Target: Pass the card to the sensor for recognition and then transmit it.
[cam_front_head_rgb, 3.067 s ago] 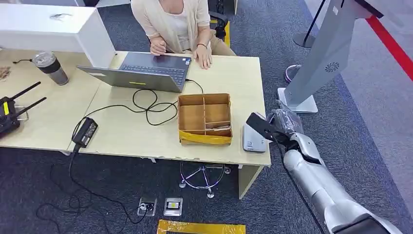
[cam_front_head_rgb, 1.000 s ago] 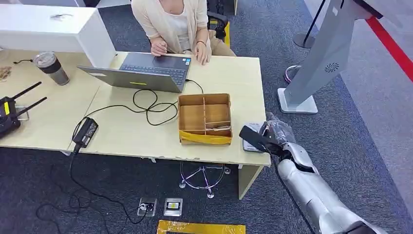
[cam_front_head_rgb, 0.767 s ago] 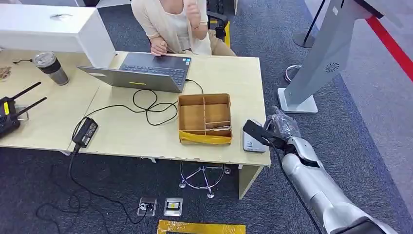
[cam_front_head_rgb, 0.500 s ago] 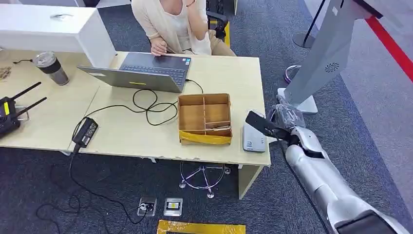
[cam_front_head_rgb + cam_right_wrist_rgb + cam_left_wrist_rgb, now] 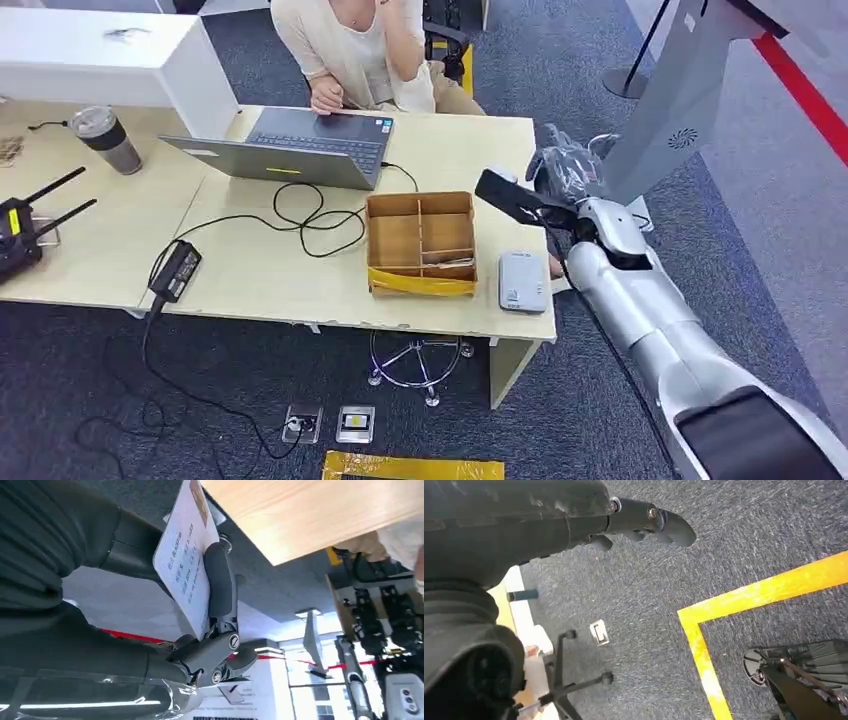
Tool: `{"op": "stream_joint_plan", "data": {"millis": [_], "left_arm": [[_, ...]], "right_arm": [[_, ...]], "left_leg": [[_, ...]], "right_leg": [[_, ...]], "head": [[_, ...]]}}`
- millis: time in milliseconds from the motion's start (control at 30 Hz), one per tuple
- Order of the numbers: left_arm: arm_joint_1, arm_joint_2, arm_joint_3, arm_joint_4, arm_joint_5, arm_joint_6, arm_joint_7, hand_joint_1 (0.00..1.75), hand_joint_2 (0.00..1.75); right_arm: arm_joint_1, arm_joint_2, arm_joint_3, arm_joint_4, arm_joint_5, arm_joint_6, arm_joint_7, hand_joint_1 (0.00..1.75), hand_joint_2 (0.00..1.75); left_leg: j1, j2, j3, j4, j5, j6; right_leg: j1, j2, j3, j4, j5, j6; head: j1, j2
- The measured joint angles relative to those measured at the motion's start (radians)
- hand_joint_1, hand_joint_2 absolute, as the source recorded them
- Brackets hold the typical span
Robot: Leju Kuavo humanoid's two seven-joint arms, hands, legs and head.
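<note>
1. Grey carpet with yellow tape marks surrounds a pale wooden bench; a person sits at its far side behind a laptop.
2. On the bench: a partitioned cardboard box and, just right of it at the near right corner, the white sensor. We judge it sits at that edge so that the right arm can reach it from the side.
3. Right hand is raised over the right edge of the bench, far of the sensor and apart from it. It holds the card out to the left.
4. In the right wrist view the card is pinched flat between the thumb and dark fingers, printed face open to the camera. We judge the flat grip keeps a face free for reading and for hand-off.
5. Card lies above the bench, right of the box's far corner, not over the sensor. We judge the step in hand to be the transfer toward the person.
6. Left hand hangs over the floor, holding nothing; whether its fingers are spread or curled we cannot tell.
</note>
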State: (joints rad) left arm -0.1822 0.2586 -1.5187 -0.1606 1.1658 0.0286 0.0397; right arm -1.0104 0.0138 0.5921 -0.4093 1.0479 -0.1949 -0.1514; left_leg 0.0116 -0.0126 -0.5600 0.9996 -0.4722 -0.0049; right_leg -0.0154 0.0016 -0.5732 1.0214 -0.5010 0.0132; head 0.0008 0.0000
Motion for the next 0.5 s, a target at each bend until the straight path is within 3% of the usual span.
{"op": "stream_joint_plan", "data": {"millis": [500], "left_arm": [[0.001,0.000,0.000,0.000,0.003,0.000,0.012,0.00,0.00]], "right_arm": [[-0.011,0.096,-0.015,0.002,-0.024,0.001,-0.005,1.75,1.75]], "left_leg": [[0.000,0.000,0.000,0.000,0.000,0.000]], "right_leg": [[0.000,0.000,0.000,0.000,0.000,0.000]], "head": [[0.000,0.000]]}}
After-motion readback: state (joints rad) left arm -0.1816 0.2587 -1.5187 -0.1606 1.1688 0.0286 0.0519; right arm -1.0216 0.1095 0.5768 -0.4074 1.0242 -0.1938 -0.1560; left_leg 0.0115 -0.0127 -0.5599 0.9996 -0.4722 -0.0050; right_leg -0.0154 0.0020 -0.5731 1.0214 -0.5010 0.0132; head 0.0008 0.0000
